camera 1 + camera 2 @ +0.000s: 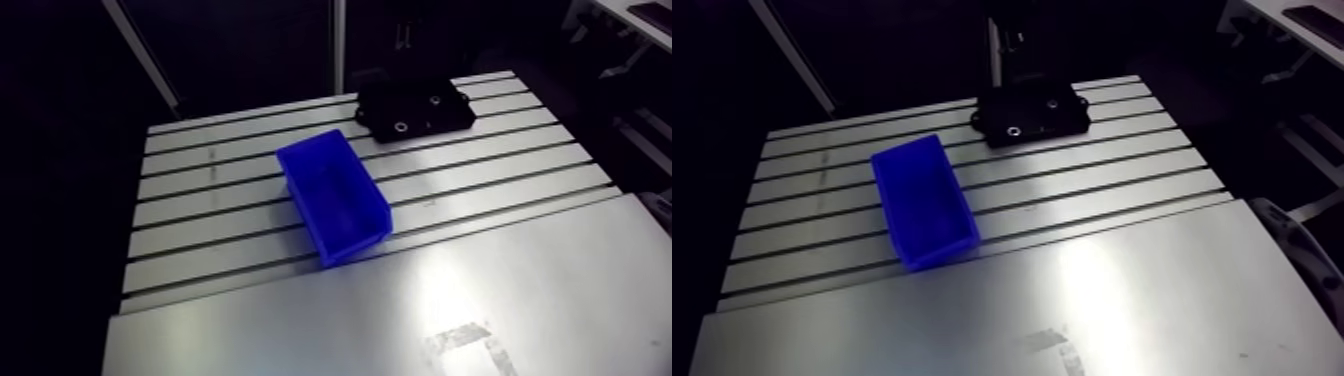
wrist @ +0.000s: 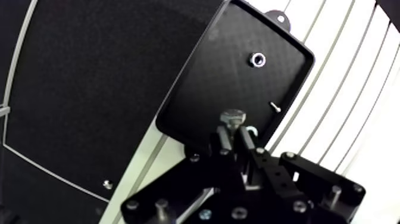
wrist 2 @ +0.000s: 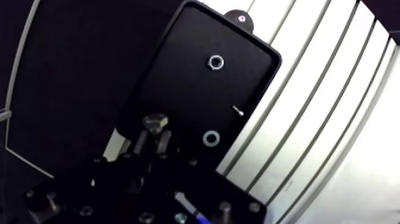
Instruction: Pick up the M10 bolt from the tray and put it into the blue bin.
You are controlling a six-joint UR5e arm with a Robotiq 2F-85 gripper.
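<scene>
The pincer [image 2: 233,132] is clamped on the bolt [image 2: 232,116], its two fingers [image 2: 224,142] drawn close together with the bolt pressed between them. In the wrist view the grey hex head stands just ahead of the fingertips and the shank is hidden between the fingers. The bolt's long axis therefore runs in line with the fingers, head pointing away from the wrist. The bolt is over the black tray [image 2: 202,89], close to one of its edges. Whether it touches the tray floor cannot be told.

Other small parts lie in the tray:
- A metal ring or nut [image 2: 258,59] lies well ahead of the bolt.
- A thin pin [image 2: 275,107] lies beside the bolt.
- A flat washer [image 3: 211,138] lies near the fingers.

In the arm view the tray sits at the far edge of the slotted worktop [image 1: 500,170]. The blue bin [image 1: 335,195] stands nearer and to its left, apart from the tray. The bin is open side up, with its long axis running from far left to near right across the slots.
</scene>
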